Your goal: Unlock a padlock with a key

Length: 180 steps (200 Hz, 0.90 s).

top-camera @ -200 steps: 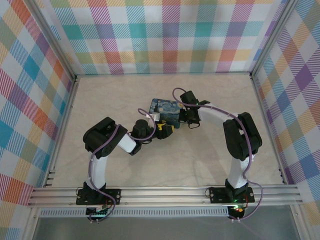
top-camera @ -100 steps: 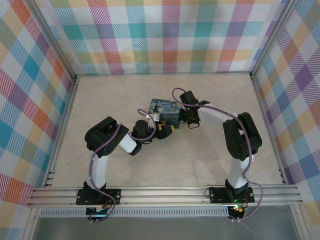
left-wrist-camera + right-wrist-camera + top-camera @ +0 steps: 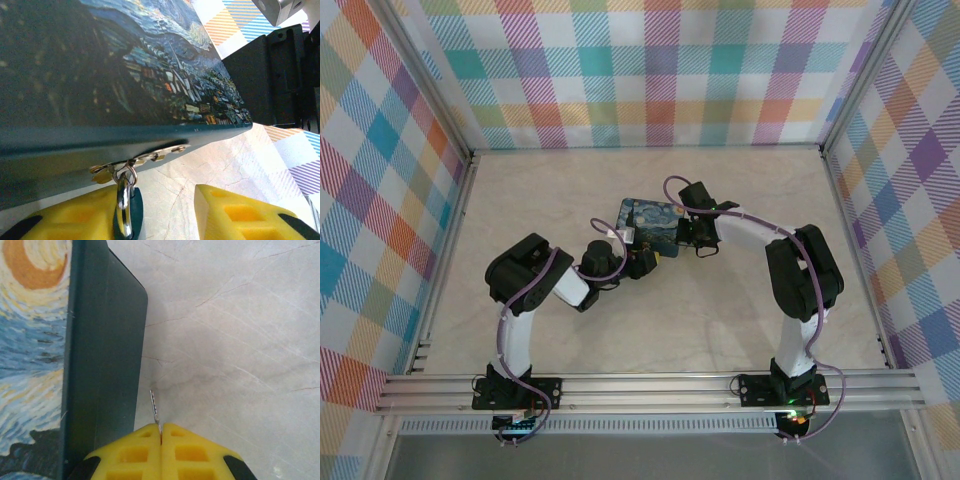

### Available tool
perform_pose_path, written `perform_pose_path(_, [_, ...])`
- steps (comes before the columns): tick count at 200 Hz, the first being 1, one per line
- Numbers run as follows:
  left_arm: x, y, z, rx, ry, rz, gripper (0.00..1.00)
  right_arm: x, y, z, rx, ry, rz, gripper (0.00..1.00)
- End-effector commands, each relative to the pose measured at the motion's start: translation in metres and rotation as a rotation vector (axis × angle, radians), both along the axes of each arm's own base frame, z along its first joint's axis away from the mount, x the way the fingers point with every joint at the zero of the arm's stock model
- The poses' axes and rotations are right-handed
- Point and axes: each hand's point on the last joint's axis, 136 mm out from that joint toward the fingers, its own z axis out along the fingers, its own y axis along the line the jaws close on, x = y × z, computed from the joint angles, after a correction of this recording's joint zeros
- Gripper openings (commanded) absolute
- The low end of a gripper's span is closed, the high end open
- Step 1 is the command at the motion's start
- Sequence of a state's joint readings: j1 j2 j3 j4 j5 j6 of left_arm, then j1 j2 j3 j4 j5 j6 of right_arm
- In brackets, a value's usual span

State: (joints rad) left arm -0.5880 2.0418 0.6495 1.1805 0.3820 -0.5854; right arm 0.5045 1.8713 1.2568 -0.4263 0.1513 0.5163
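Pinched endwise in the closed right claw (image 3: 161,429), the key (image 3: 154,407) could be skewed if the padlock (image 3: 127,210) swings within the open left claw (image 3: 155,205).

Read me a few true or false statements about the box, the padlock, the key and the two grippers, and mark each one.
1. The right gripper has its jaws shut on the key. True.
2. The key sits in the padlock. False: it pokes from the jaws beside the box, along its dark side wall; the padlock hangs at the box's hasp.
3. The left gripper is clamped on the box lid. False: its jaws stand apart, the padlock between them.
4. The box lid bears a painted night scene. True.
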Motion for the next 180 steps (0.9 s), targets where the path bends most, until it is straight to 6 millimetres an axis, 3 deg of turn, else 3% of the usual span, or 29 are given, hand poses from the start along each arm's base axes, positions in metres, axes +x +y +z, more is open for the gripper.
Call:
perform_pose_path(1, [-0.010,0.016,-0.032,0.082,0.109,0.013,0.38,0.002,0.009,0.008,0.030,-0.023,0.013,0.00])
perform_pose_path(42, [-0.008,0.019,-0.036,0.094,0.129,0.015,0.30,0.003,0.009,0.009,0.032,-0.027,0.014,0.00])
perform_pose_path(107, [-0.005,0.020,-0.038,0.112,0.181,0.000,0.10,0.001,0.008,0.007,0.026,-0.025,0.018,0.00])
perform_pose_path(180, [-0.014,0.014,-0.026,0.096,0.363,-0.017,0.04,-0.014,-0.014,0.018,0.012,-0.063,-0.003,0.00])
